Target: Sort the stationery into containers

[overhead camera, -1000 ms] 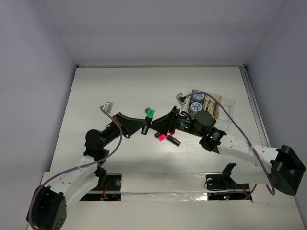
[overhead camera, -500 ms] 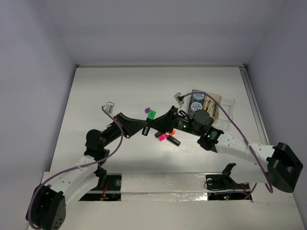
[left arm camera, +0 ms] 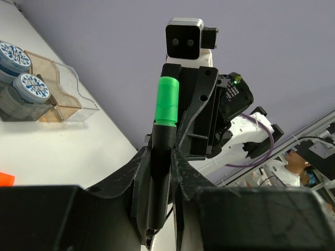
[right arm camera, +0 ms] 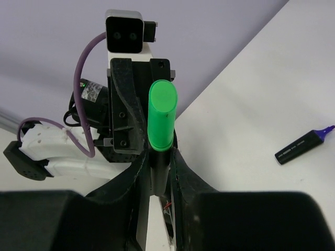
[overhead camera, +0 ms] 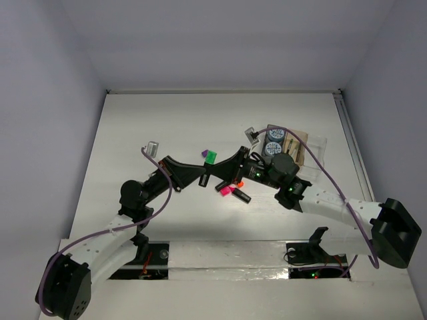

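Observation:
A black highlighter with a green cap (overhead camera: 209, 157) stands upright above the table, held from both sides. My left gripper (overhead camera: 201, 179) is shut on its black body from the left, as the left wrist view shows (left arm camera: 161, 152). My right gripper (overhead camera: 219, 175) is shut on the same body from the right (right arm camera: 159, 157). The green cap (left arm camera: 168, 100) (right arm camera: 162, 112) sticks up above both pairs of jaws. The clear box with a tan insert (overhead camera: 301, 143) (left arm camera: 63, 86) lies at the back right beside two round blue-and-white pieces (overhead camera: 273, 141) (left arm camera: 31, 87). The dark grey holder shows there too.
Below the grippers lie a pink cap (overhead camera: 227, 191), an orange piece (overhead camera: 240, 185) and a black marker body (overhead camera: 241, 196). A purple-capped highlighter (right arm camera: 304, 146) lies on the white table. Each wrist view shows the other arm close behind the marker.
My left gripper has stayed shut and my right gripper has closed on the green-capped highlighter. The two arms and the marker have shifted only slightly.

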`<action>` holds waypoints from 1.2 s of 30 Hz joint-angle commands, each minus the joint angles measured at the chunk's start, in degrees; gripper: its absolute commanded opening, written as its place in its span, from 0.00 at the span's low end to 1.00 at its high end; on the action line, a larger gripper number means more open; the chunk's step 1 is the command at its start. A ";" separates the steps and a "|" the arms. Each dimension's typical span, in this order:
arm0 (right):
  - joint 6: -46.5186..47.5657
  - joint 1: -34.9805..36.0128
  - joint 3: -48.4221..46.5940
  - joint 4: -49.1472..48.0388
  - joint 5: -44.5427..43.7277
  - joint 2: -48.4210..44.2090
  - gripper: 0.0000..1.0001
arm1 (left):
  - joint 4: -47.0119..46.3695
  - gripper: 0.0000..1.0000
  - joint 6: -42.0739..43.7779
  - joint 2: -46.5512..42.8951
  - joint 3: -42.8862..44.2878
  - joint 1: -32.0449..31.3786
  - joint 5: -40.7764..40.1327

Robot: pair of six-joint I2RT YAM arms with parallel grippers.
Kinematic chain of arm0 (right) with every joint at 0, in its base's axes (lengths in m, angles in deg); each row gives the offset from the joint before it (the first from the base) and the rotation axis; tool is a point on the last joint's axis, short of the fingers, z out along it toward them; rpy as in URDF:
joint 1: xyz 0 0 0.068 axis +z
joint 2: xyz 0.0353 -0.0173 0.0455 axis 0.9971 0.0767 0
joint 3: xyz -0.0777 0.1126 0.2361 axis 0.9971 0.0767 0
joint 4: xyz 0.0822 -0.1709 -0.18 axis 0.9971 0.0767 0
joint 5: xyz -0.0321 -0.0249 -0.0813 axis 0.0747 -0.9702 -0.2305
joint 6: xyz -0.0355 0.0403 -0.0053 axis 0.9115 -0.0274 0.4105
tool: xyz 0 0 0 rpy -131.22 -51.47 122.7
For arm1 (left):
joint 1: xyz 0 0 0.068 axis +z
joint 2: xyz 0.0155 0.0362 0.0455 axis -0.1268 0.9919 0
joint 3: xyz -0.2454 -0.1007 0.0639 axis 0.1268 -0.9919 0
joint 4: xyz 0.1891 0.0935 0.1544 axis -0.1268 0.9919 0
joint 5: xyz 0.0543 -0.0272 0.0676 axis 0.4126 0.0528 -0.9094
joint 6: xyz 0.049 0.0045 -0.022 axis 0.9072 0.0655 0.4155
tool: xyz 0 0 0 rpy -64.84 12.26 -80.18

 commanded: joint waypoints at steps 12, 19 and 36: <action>-0.56 0.01 1.50 -7.03 -4.24 -1.14 0.06 | 4.85 0.34 2.39 -3.57 0.97 -1.27 0.92; -1.71 -1.12 1.94 -7.82 -3.46 -1.14 0.06 | 7.49 0.41 2.74 -6.55 -0.34 -1.27 0.04; -6.01 -1.74 1.59 -12.47 1.20 2.02 0.06 | -0.15 0.33 1.16 -1.55 0.27 -1.27 3.81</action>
